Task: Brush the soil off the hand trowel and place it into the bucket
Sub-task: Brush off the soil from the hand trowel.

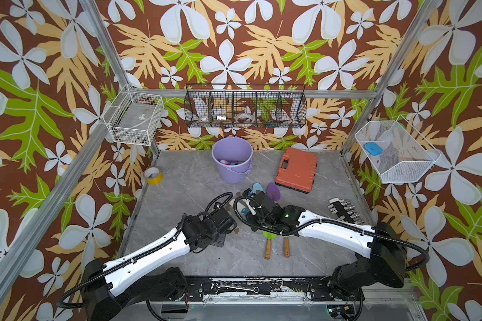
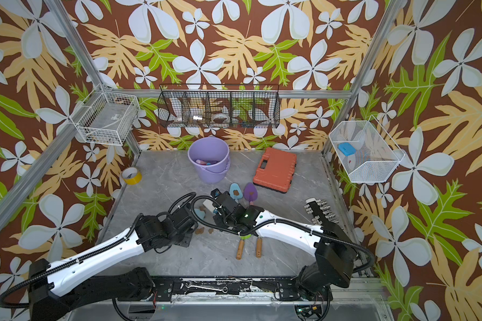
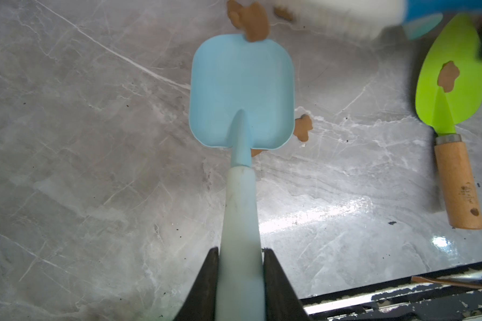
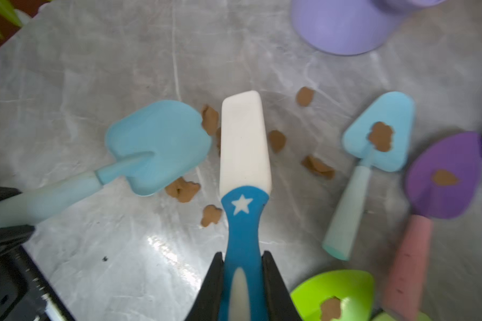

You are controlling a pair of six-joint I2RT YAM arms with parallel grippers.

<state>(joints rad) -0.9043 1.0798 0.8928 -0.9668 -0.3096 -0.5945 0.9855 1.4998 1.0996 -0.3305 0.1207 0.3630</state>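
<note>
grey marbled tabletop, leafy wallpaper all round. both arms reach in low and meet mid-table. the left gripper is clamped on the blue trowel by its handle. the right gripper grips the brush, its head just beside the blade. soil lies scattered on the table and the blade looks clean, so brushing seems about done. next, the trowel needs lifting over the rim of the bucket at the back.

Left arm reaching from lower left toward frame centre, left gripper clamped on the light-blue trowel handle, right arm reaching in from lower right, right gripper clamped on the blue-and-white brush handle, wrists close together.
</note>
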